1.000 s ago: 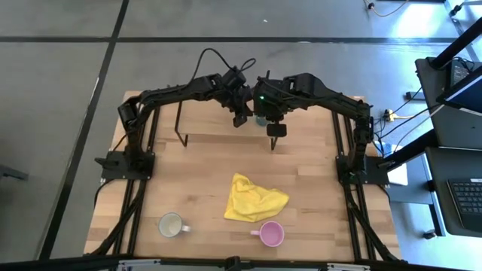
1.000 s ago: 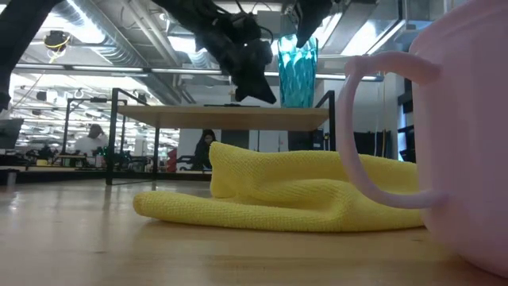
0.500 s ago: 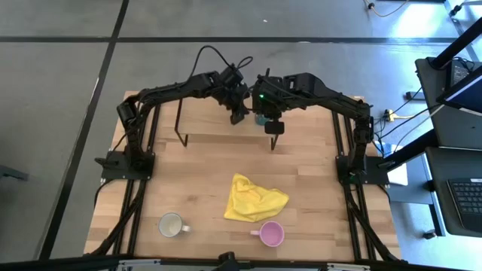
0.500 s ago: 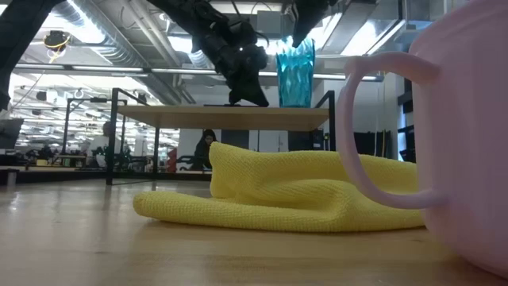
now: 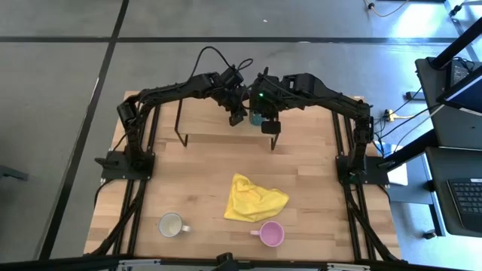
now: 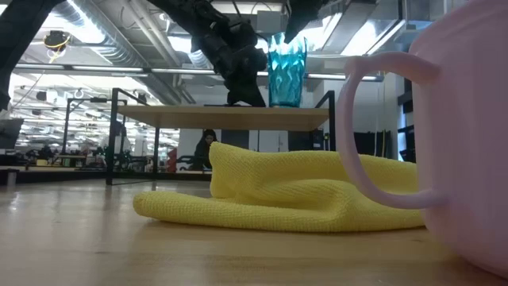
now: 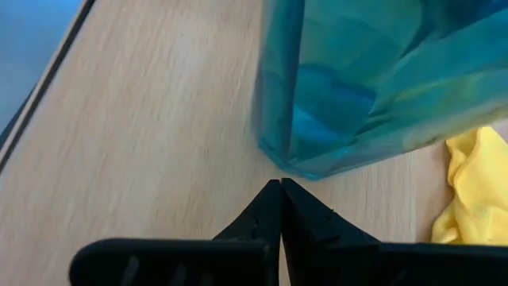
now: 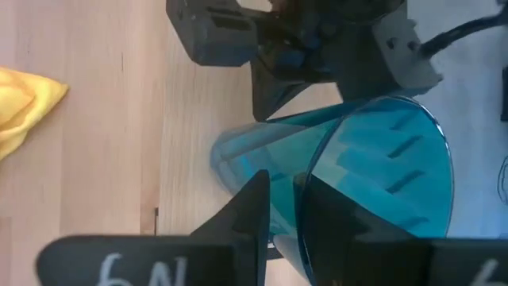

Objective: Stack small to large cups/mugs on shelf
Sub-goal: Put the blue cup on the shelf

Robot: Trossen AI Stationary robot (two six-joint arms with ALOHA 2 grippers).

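On the shelf (image 6: 222,117), our right hand (image 8: 283,208) pinches the teal tumbler (image 6: 286,71) by its rim while our closed left hand (image 7: 279,208) braces its base; we'd keep it upright, lower gently, w/ mugs remaining on the desk (image 5: 196,188).

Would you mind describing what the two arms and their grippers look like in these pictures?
Both arms are black, jointed and angular, rising from black frames at the table's sides. A black cable loops above the left arm; a small green light glows on the right arm. The left gripper has tapered matte-black fingers; the right gripper is alike, with white handwritten marks on its body.
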